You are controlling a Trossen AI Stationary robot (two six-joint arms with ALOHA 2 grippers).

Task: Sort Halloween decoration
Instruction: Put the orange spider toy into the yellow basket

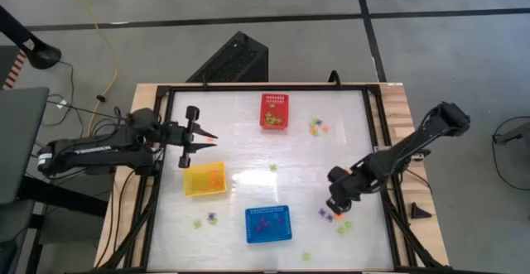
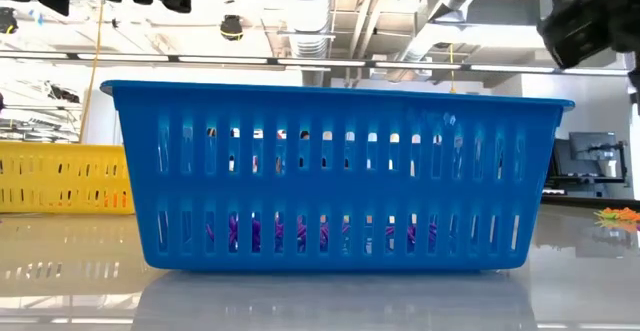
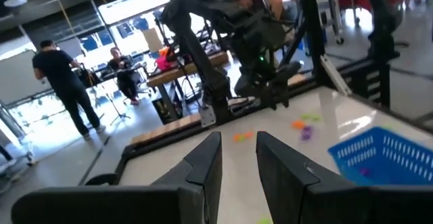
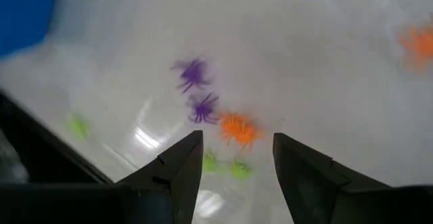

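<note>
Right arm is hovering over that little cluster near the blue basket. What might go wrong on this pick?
1. The right pincer stands open over an orange trinket with green ones and purple ones close by; it may grab more than one colour.
2. Closing could flick neighbours across the smooth table.

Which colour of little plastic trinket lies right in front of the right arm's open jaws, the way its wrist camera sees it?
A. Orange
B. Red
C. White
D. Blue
A: in the right wrist view an orange spider-like plastic trinket lies on the table just ahead of the gap between the open jaws of the right gripper, with two purple spider-like trinkets just beyond it.
</note>
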